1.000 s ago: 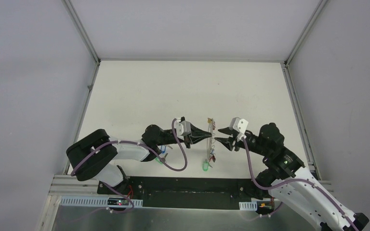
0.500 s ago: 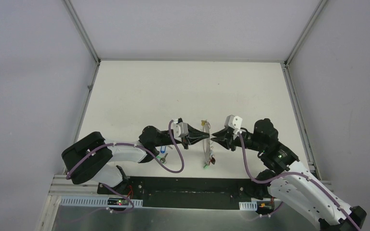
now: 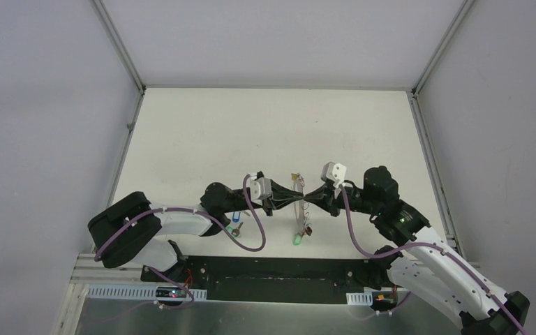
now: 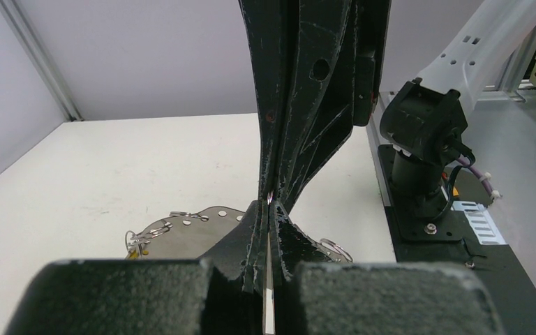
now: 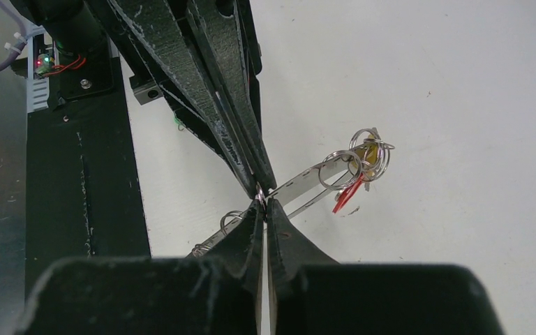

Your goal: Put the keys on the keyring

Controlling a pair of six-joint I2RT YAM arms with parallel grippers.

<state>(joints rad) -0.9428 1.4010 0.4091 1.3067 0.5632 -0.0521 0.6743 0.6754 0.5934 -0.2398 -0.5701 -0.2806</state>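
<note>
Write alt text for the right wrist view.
The right gripper and left gripper meet tip to tip, both shut on the thin metal keyring above the white table. Small rings and a red tag hang from the keyring at the right.

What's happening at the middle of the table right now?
The left gripper and the right gripper meet tip to tip on the keyring, held on edge mid-table; each looks shut on its wire at nearly the same spot. The blue-tagged key lies loose beside the left arm, not yet threaded. The green-tagged key sits at the ring's near end; whether it's threaded is unclear.
</note>
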